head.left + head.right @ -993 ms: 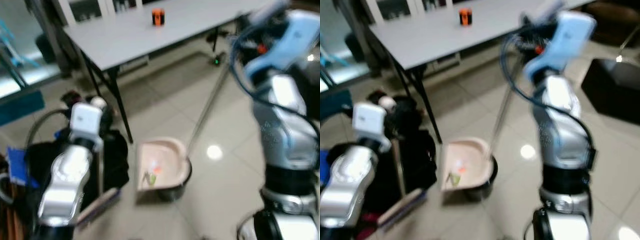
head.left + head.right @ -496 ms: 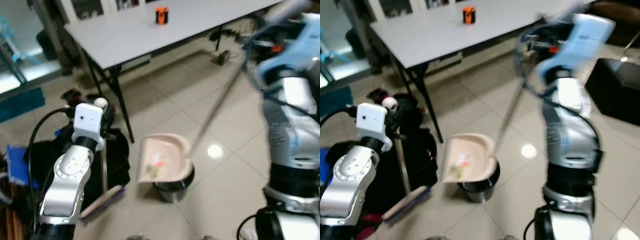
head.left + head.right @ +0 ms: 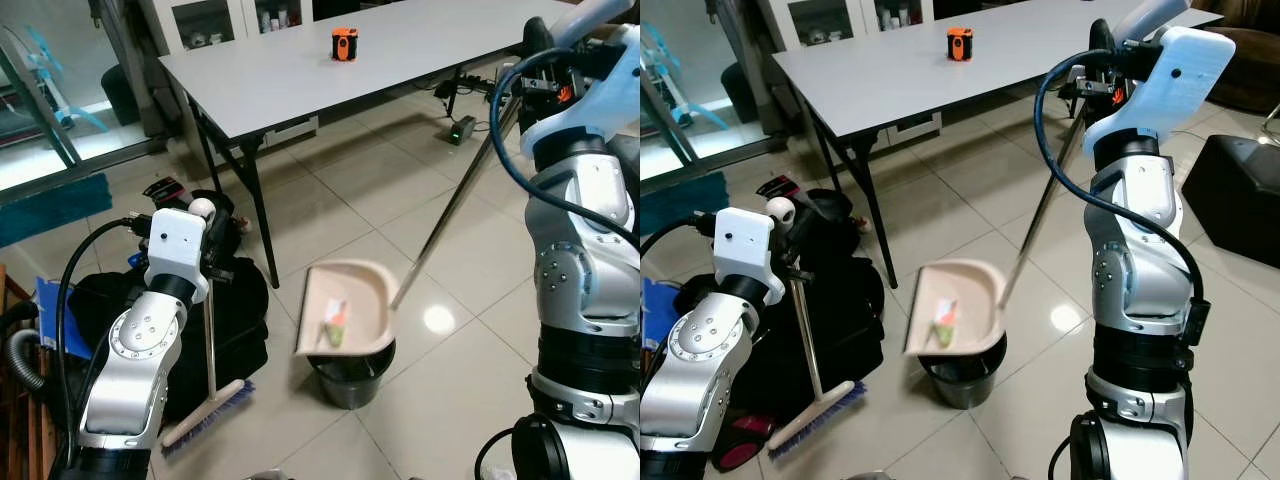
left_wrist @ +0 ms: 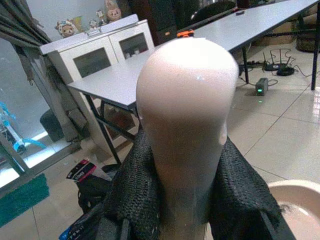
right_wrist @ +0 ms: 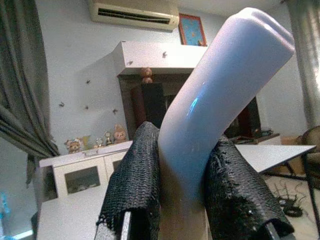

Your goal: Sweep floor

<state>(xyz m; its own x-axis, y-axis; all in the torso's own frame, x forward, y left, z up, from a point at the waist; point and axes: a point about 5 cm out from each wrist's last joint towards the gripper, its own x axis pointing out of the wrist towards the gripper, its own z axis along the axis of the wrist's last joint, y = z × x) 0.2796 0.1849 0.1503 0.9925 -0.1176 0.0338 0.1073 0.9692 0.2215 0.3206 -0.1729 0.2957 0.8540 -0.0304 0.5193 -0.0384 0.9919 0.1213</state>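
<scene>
Right gripper [image 5: 182, 200]: clamped on the pale grip of my long-handled pink plastic dustpan [image 3: 345, 322].
Dustpan: tilted over the small round black bin [image 3: 350, 372], scraps of litter [image 3: 334, 322] lying in the tray.
Left gripper [image 4: 182, 200]: closed around the rounded handle-top of the blue-bristled broom [image 3: 207, 414], head resting on the tiled floor [image 3: 370, 190].
Progress: gathering looks finished; emptying remains.

The pink dustpan [image 3: 345, 322] hangs tipped over a small black bin [image 3: 349, 371], below and inward of the right gripper [image 5: 185, 200], which clamps its long handle's top. Bits of debris [image 3: 334, 322] lie in the pan. The broom [image 3: 208, 415] stands near upright below the left gripper [image 4: 182, 200], bristles on the floor [image 3: 380, 200].
</scene>
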